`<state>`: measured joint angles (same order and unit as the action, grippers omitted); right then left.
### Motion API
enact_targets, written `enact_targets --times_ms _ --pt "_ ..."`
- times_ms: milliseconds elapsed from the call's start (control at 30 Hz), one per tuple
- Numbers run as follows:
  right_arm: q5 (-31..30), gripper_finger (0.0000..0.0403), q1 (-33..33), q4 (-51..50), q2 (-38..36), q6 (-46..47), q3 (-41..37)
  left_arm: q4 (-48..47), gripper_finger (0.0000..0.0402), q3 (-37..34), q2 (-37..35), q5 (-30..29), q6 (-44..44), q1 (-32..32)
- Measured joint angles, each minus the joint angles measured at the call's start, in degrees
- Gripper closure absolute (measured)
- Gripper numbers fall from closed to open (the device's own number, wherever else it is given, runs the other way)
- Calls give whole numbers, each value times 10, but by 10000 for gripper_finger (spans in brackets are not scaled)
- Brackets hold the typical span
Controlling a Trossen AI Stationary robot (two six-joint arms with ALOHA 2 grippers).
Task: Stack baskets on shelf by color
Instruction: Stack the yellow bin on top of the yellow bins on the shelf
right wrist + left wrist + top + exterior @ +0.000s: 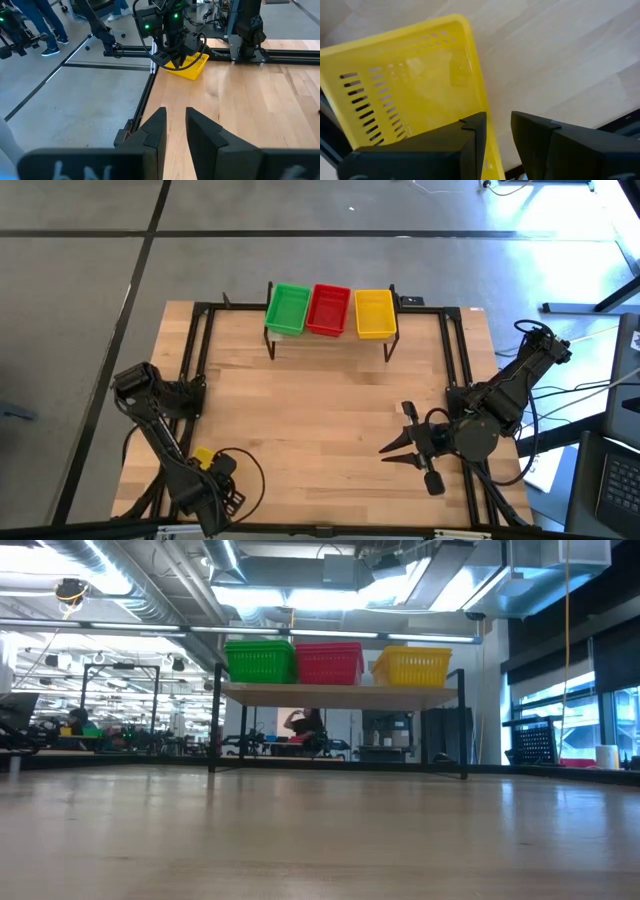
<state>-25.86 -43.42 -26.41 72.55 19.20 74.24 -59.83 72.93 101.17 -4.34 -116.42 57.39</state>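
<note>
Baskets, green (288,309), red (328,310) and yellow (374,313), are sitting side by side on the shelf (340,691). Left hand (498,131) is hovering over another yellow basket (415,85) at the desk (320,420) edge; right hand (392,451) is hovering released.

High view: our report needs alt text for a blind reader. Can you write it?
Three baskets, green, red and yellow, sit in a row on a shelf at the table's far edge. The left pincer hovers over a yellow basket near the front-left corner; the right pincer hovers empty.

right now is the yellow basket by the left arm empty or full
Empty. The left wrist view looks into the yellow basket and shows only its bare slotted walls and floor; it sits at the table's front left corner.
</note>
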Motion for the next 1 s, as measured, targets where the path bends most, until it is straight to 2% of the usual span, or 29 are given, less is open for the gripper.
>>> enact_targets --times_ms 367,700,1000 --pt "-1 334 0 0 0 -1 0 0 320 0 0 11 12 0" --pt "0 334 0 0 0 -2 0 -1 320 1 36 22 33 0" --pt "0 334 0 0 0 -2 0 0 321 1 65 21 105 -2"
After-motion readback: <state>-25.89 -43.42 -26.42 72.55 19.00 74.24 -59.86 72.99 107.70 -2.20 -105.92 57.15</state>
